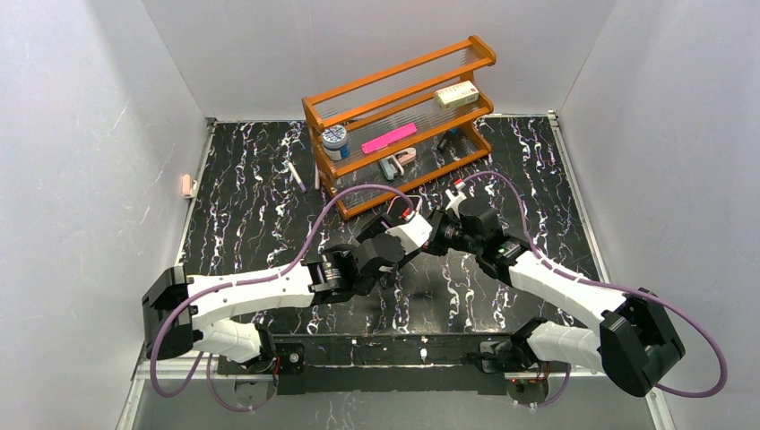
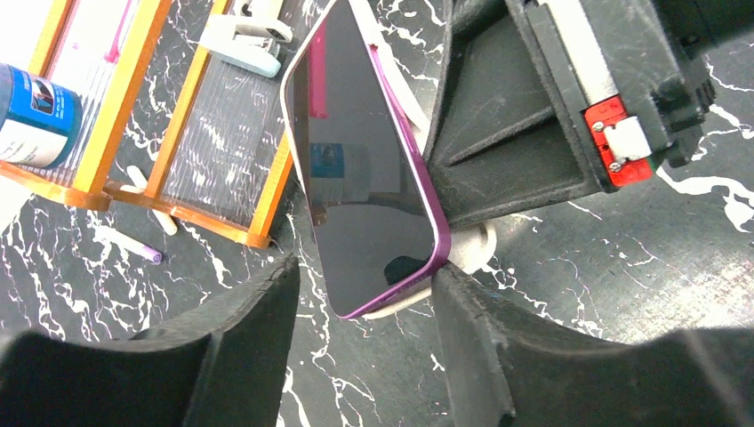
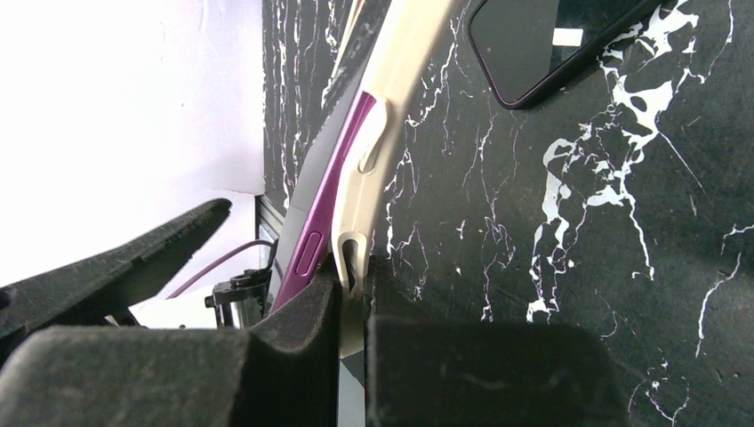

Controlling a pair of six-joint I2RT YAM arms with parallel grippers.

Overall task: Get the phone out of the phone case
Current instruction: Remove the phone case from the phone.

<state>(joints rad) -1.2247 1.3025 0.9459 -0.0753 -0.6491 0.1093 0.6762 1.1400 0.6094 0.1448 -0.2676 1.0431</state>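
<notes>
Your right hand [image 3: 353, 307] was clamped on the cream phone case [image 3: 391, 89] edge, and only its own wrist cam showed that. The left cam had the purple phone [image 2: 364, 178] tilted up, partly out of the case, corner between your spread left hand [image 2: 364, 280]. Black marble tabletop [image 1: 242, 215], white walls. Both arms stretched inward, meeting in front of the orange rack [image 1: 399, 107].

From above, the left hand [image 1: 414, 231] and right hand [image 1: 437, 235] hide the phone [image 2: 369, 169]; the left wrist view crops its top.

Purple-rimmed black phone [image 2: 364, 160], cream case [image 3: 378, 133], black white-veined marble table [image 2: 622, 294], orange rack [image 1: 481, 51], white walls [image 1: 90, 134]
</notes>
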